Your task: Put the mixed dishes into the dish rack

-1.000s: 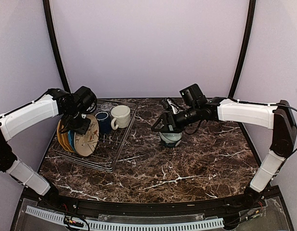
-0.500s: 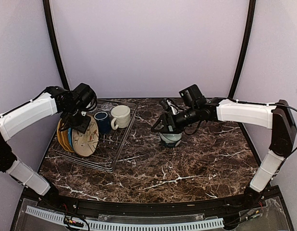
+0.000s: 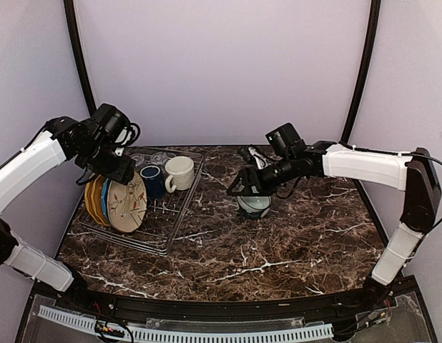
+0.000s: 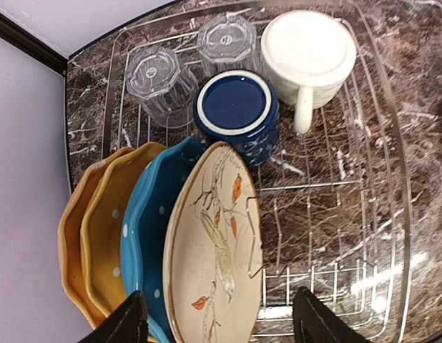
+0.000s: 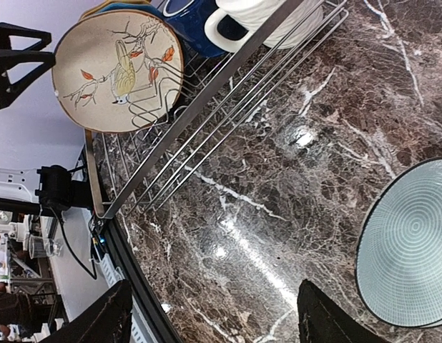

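Observation:
The dish rack (image 3: 169, 227) lies at the table's left. Standing on edge in it are yellow plates (image 4: 99, 229), a blue plate (image 4: 144, 229) and the cream floral plate (image 4: 214, 264). Behind them are the navy mug (image 4: 235, 107), the cream ribbed mug (image 4: 307, 50) and two clear tumblers (image 4: 153, 75), all upside down. My left gripper (image 4: 221, 316) hangs open above the plates, touching none. The pale green bowl (image 3: 254, 206) sits on the marble right of the rack. My right gripper (image 3: 242, 187) hovers open just above its left side, holding nothing.
The rack's right half (image 4: 335, 236) has bare prongs. Dark marble table (image 3: 278, 250) stretches in front of and right of the bowl. Purple walls close in on three sides, and a black rail (image 5: 135, 264) runs along the near edge.
My left gripper has opened, let go of the cream floral plate and risen up and left. The plate stays standing in the rack. The right arm has barely moved.

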